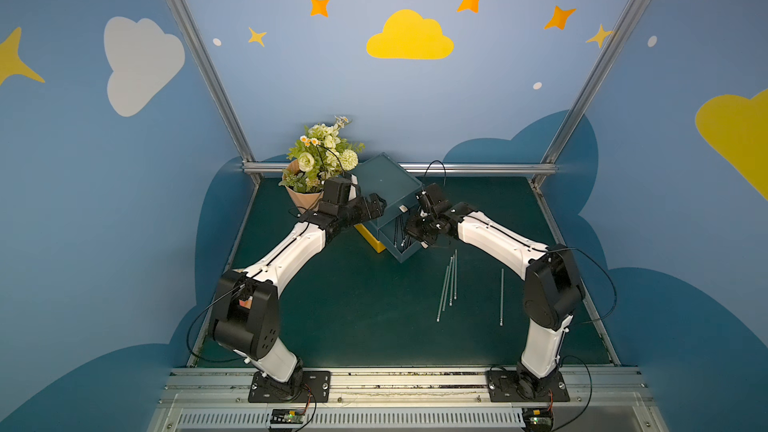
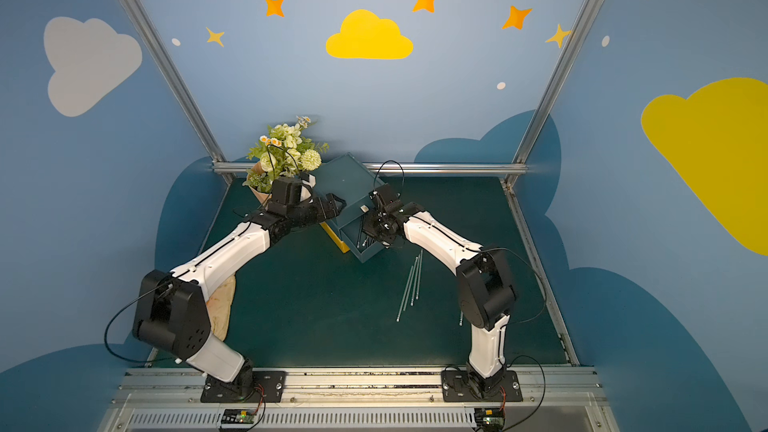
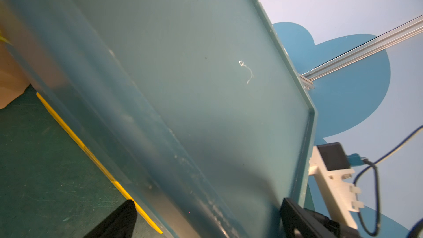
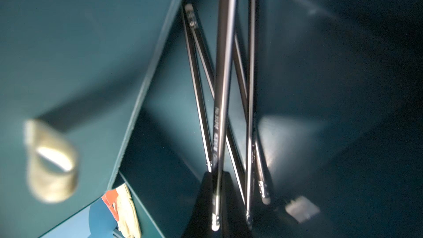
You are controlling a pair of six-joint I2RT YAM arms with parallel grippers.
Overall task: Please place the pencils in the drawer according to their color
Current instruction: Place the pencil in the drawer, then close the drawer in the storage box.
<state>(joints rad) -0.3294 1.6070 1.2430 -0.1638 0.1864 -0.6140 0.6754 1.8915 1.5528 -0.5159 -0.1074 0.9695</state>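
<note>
Just right of centre in a top view, my right claw (image 1: 411, 238), clamped on a black pencil (image 4: 225, 65), hangs over the open drawer (image 1: 388, 245), the pencil's long axis pointing away from me down its length, above other black pencils (image 4: 199, 92).

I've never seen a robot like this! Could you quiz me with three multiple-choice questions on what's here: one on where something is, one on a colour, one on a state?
1. Where is the flower bouquet?
A. At the back, beside the drawer box
B. Hanging from the wall
C. Between the arm bases

2. What colour are the pencils lying on the mat?
A. Red
B. Pale grey-green
C. Orange

3. The teal drawer is:
A. Shut
B. Open, holding dark pencils
C. Lying upside down

Answers: A, it stands by the box at the back; B, they show pale against the green mat; B, the right wrist view shows pencils inside.
</note>
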